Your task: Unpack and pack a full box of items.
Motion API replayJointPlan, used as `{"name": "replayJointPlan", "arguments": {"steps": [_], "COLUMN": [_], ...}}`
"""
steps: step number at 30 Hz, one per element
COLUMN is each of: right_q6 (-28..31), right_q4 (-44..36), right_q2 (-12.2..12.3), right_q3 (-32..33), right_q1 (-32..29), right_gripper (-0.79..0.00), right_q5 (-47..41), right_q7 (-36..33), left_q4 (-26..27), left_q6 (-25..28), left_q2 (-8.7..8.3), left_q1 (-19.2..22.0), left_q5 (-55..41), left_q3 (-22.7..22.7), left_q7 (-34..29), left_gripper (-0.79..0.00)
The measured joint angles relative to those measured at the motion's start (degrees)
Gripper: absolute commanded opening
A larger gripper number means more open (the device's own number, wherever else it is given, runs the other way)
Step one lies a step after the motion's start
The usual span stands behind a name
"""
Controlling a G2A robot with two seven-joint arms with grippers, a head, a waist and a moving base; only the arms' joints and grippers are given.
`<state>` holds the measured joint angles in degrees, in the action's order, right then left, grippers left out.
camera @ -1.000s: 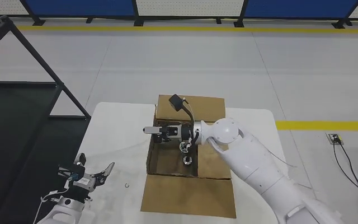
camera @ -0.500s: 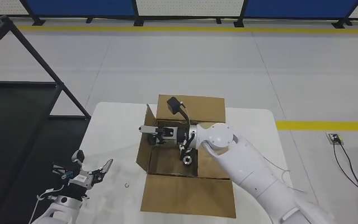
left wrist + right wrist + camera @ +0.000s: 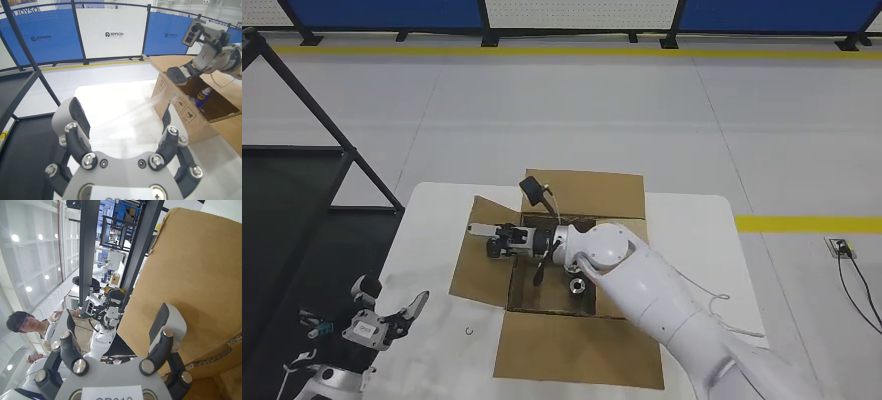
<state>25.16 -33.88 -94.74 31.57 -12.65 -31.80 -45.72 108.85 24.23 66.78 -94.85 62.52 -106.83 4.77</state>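
Observation:
An open cardboard box (image 3: 525,293) stands mid-table. My right gripper (image 3: 488,237) is open and reaches across it; one finger (image 3: 166,321) lies against the inner face of the box's left flap (image 3: 478,270), which leans outward. That finger pad (image 3: 176,76) stops short of the flap's top edge. Inside the box a blue spray can (image 3: 203,96) stands beside a small metal item (image 3: 577,287). My left gripper (image 3: 392,320) is open and holds nothing, low over the table's near left corner, well apart from the box (image 3: 181,115).
The box's near flap (image 3: 577,350) and far flap (image 3: 592,190) lie spread out. A small ring (image 3: 470,331) lies on the white table (image 3: 432,230) left of the near flap. A black rack (image 3: 302,200) stands beside the table's left edge.
My right gripper has swept left, pushing the box's left flap from upright to leaning outward. My left gripper has drifted left and nearer the table's corner, staying open.

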Motion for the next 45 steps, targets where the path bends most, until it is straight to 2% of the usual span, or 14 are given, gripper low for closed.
{"name": "replayJointPlan", "arguments": {"steps": [8, 13, 19, 23, 31, 40, 45], "right_q6": [1.7, 3.6, 8.0, 11.1, 4.3, 5.6, 3.0], "right_q4": [6.6, 9.0, 10.6, 10.9, 12.0, 12.2, 12.3], "right_q2": [-3.2, -4.7, -5.1, -4.7, -5.1, -4.8, -4.9], "right_q3": [-0.1, 0.3, 1.9, 3.6, 3.0, 5.0, 5.3], "right_q1": [1.1, 1.4, 1.7, 1.1, 1.3, 1.4, 1.3], "right_gripper": [0.000, 0.000, 0.000, 0.000, 0.000, 0.000, 0.000], "right_q5": [-0.9, -1.2, -1.6, -2.8, 2.3, 3.2, 4.7], "right_q7": [-2.1, -3.8, -6.7, -9.5, -7.7, -8.7, -8.7], "left_q4": [1.1, 0.6, -2.2, -2.7, -1.9, -1.0, -0.1], "left_q6": [0.6, -1.1, -3.7, -4.0, -4.2, -4.3, -4.6], "left_q2": [-0.01, 0.02, 0.10, 0.13, 0.10, 0.05, 0.08], "left_q1": [0.9, 2.5, 5.7, 6.0, 5.5, 4.5, 4.2], "left_q5": [0.5, 1.4, 5.0, 5.4, 5.1, 5.2, 4.7], "left_q3": [2.1, 3.7, 7.3, 8.1, 8.2, 7.9, 7.9], "left_q7": [-0.9, -2.8, -4.6, -4.5, -4.5, -4.0, -3.4], "left_gripper": [0.000, 0.000, 0.000, 0.000, 0.000, 0.000, 0.000]}}
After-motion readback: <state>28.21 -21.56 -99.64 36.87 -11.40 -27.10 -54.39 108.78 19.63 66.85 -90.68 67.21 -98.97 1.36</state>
